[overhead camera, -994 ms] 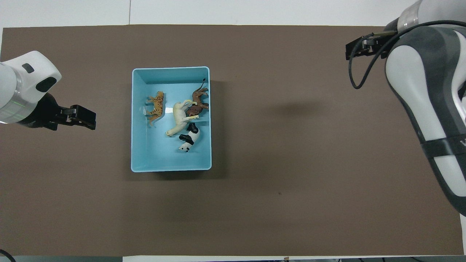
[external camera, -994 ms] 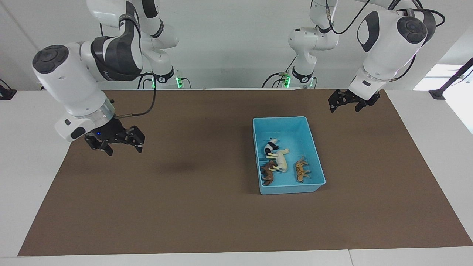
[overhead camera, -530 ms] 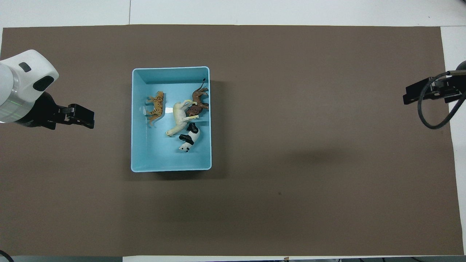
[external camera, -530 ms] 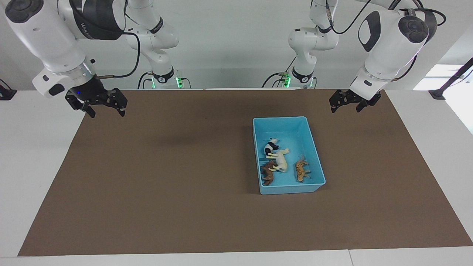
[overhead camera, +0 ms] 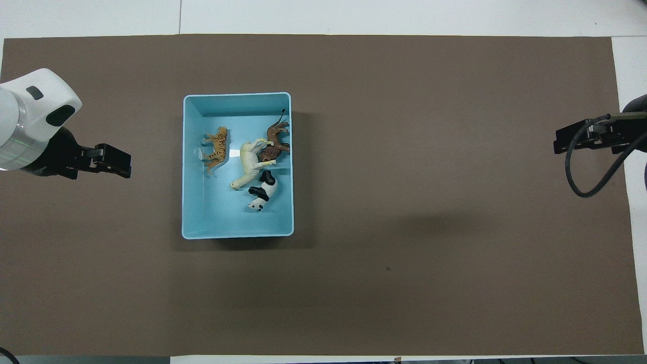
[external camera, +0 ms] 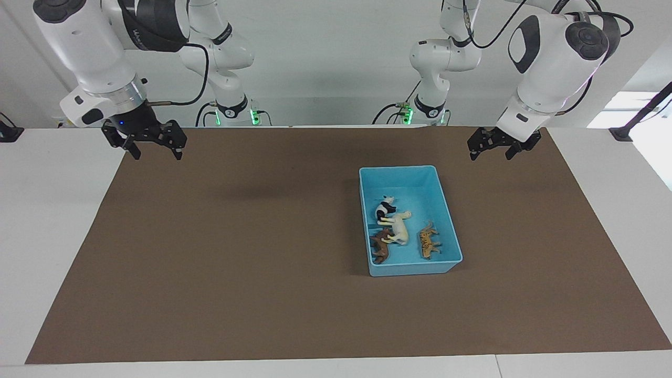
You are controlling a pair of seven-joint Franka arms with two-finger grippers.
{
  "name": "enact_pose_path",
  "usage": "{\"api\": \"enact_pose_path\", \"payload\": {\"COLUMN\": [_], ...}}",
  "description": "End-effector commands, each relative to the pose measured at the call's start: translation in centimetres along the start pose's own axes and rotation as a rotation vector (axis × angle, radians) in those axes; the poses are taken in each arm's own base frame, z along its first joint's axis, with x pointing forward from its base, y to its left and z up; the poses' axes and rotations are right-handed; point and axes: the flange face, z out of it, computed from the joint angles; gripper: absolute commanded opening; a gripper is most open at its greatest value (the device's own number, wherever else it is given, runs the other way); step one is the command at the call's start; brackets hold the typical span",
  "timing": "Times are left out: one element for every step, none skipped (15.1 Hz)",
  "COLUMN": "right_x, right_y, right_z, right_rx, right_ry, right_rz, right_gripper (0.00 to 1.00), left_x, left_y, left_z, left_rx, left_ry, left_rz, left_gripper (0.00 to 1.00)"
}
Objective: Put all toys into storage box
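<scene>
The light blue storage box (external camera: 409,169) stands on the mat toward the left arm's end of the table; it also shows in the overhead view (overhead camera: 237,232). All the toys lie in it: the panda (external camera: 386,208), the cream horse (external camera: 400,227), the brown lion (external camera: 380,250) and the orange leopard (external camera: 429,242). The horse rests against the lion. My left gripper (external camera: 490,154) hangs open and empty in the air beside the box. My right gripper (external camera: 156,153) hangs open and empty over the mat's edge at the right arm's end.
A brown mat (external camera: 262,262) covers most of the white table (external camera: 47,220). No other objects lie on it. Both arm bases stand at the robots' edge of the table.
My right gripper has risen and drawn back from over the mat toward the robots' edge at its own end. My left gripper has stayed in place. The toys have not moved.
</scene>
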Motion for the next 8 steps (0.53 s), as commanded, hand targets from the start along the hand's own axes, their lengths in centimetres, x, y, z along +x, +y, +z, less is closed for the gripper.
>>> {"api": "enact_pose_path", "payload": {"right_x": [-0.70,-0.70,-0.71,-0.71,-0.71,-0.72,-0.72,-0.72], "right_y": [0.29,0.36,0.33,0.37,0.41,0.45,0.43,0.43], "right_z": [-0.20,-0.20,-0.19,-0.19,-0.19,-0.24,-0.32,-0.32], "right_rx": [0.000,0.002,0.005,0.010,0.014,0.019,0.020,0.020], "right_ry": [0.014,0.014,0.012,0.012,0.012,0.012,0.014,0.014], "right_rz": [0.021,0.024,0.024,0.026,0.029,0.031,0.030,0.028], "right_gripper": [1.00,1.00,1.00,1.00,1.00,1.00,1.00,1.00], "left_x": [0.11,0.11,0.06,0.11,0.12,0.13,0.11,0.10], "left_y": [-0.10,-0.12,-0.03,-0.12,-0.02,-0.10,-0.19,-0.10], "left_z": [-0.46,-0.46,-0.54,-0.46,-0.47,-0.41,-0.43,-0.43], "left_rx": [0.000,0.002,0.002,0.002,0.000,0.000,0.000,0.000], "left_ry": [0.015,0.015,0.016,0.015,0.016,0.016,0.018,0.018], "left_rz": [0.012,0.012,0.014,0.012,0.012,0.012,0.011,0.012], "left_gripper": [1.00,1.00,1.00,1.00,1.00,1.00,1.00,1.00]}}
